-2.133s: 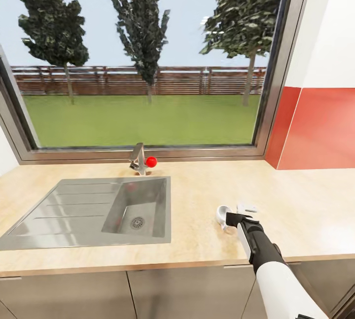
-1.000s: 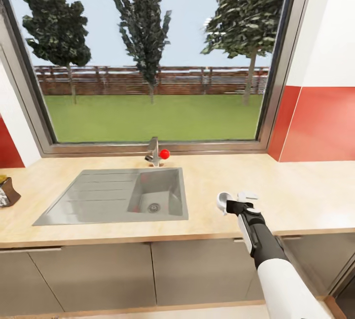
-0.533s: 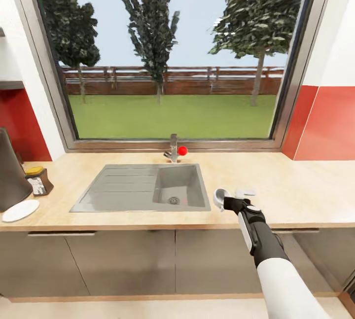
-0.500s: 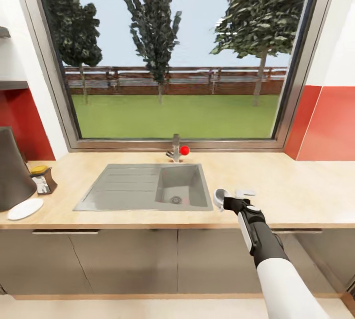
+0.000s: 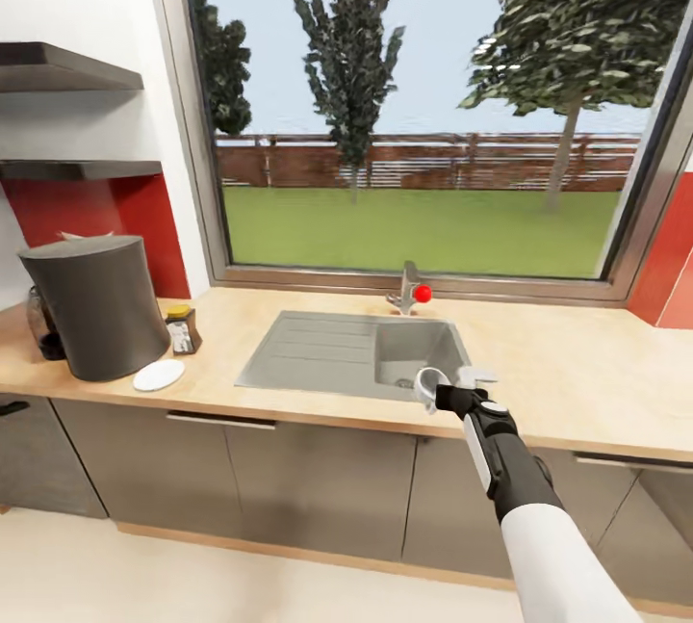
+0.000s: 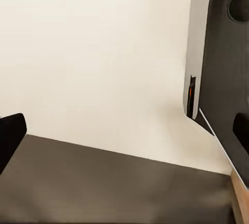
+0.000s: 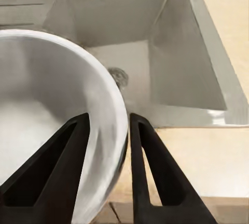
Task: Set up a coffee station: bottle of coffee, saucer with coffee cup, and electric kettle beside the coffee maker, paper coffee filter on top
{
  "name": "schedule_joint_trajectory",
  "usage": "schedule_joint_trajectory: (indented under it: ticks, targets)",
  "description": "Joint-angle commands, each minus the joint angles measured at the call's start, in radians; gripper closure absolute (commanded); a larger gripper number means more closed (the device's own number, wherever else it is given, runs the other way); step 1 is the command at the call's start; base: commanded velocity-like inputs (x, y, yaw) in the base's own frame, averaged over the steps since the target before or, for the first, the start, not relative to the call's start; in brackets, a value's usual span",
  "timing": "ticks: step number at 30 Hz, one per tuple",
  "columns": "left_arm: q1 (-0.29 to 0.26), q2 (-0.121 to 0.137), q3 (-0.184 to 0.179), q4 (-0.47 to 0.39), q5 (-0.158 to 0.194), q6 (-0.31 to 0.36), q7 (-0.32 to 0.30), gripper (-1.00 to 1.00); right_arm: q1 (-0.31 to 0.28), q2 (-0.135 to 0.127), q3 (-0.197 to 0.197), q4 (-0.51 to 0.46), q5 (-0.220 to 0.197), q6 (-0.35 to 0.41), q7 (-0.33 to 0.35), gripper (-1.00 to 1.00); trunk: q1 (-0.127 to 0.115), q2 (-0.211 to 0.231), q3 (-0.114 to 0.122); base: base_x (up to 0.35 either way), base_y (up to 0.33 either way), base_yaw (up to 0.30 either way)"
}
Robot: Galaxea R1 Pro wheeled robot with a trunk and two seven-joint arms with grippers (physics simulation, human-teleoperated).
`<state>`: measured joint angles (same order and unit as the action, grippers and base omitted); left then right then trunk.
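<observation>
Here the right gripper [image 7: 106, 146] had its jaws pinched on the rim of the white coffee cup [image 7: 46, 109], one finger inside the wall and one outside. In the head view the cup [image 5: 430, 382] hung over the front edge of the sink [image 5: 356, 353], set into the tabletop [image 5: 577, 382]. Well apart along it stood the dark coffee maker [image 5: 96, 320], with the saucer [image 5: 158, 375] and bottle of coffee [image 5: 181, 329] just beside it. The left gripper's jaws could not be judged.
</observation>
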<state>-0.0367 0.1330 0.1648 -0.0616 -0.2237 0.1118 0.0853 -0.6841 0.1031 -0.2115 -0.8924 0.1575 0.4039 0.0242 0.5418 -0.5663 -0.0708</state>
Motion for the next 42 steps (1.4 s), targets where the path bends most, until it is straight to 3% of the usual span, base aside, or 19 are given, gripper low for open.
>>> schedule_joint_trajectory:
  ticks: [1, 14, 22, 42]
  targets:
    - [-0.001, -0.001, 0.008, -0.001, -0.008, 0.005, 0.001, -1.00, -0.001, 0.001, -0.003, -0.002, 0.008, 0.006, 0.003, 1.00, 0.000, -0.002, -0.001, -0.127, 0.288, 0.233]
    - [-0.001, -0.001, 0.011, -0.001, 0.000, 0.003, -0.001, -1.00, -0.001, 0.001, -0.003, 0.001, 0.008, 0.006, 0.003, 1.00, 0.000, -0.002, 0.011, -0.050, 0.288, 0.232]
    - [-0.001, 0.000, 0.012, -0.003, 0.002, 0.003, -0.002, -1.00, 0.000, 0.001, -0.003, 0.000, 0.008, 0.006, 0.003, 1.00, 0.000, -0.002, 0.018, 0.185, 0.268, 0.213]
    - [-0.001, -0.001, 0.009, -0.003, 0.001, 0.002, -0.002, -1.00, -0.001, 0.001, -0.002, -0.002, 0.009, 0.005, 0.007, 1.00, 0.000, -0.002, 0.019, 0.234, 0.254, 0.011]
